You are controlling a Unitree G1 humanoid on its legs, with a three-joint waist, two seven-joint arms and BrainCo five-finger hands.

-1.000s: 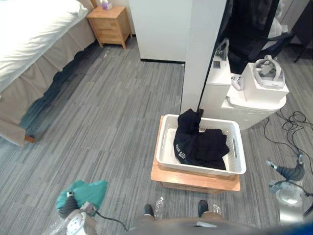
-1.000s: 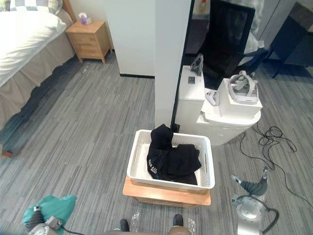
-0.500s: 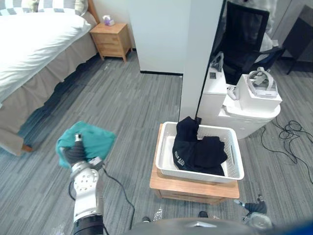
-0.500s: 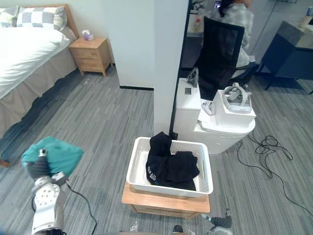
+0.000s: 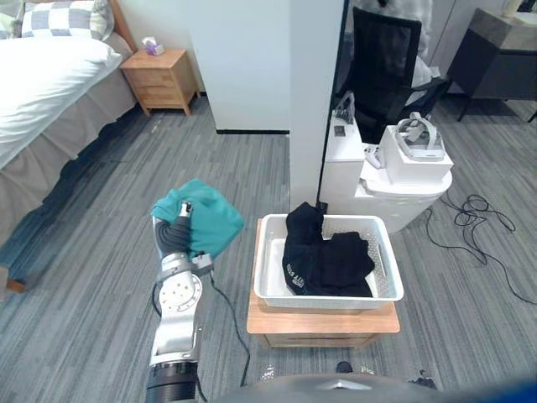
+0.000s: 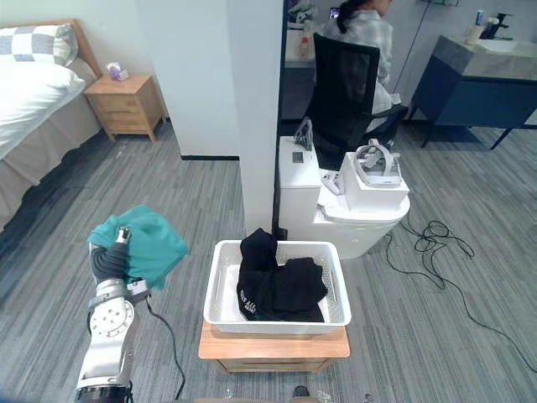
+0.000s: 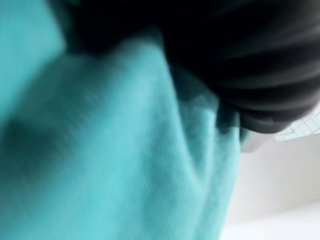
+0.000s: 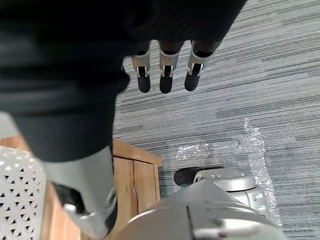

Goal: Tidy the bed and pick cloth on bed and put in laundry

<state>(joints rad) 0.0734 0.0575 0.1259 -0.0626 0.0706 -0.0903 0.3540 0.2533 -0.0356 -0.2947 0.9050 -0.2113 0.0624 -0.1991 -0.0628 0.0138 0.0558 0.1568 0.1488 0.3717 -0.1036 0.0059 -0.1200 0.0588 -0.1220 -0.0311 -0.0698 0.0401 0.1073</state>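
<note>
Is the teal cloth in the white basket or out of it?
Out: the left hand holds the teal cloth up beside the white basket, which holds black clothes.

Wooden nightstand (image 5: 159, 80) by the wall, black office chair (image 5: 382, 59) beyond white pillar (image 5: 315, 101)

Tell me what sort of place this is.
Most likely a bedroom, perhaps a staged one in a shared workspace: a bed with a wooden nightstand beside it, a white laundry basket on a low wooden stand, and a person seated on an office chair.
</note>
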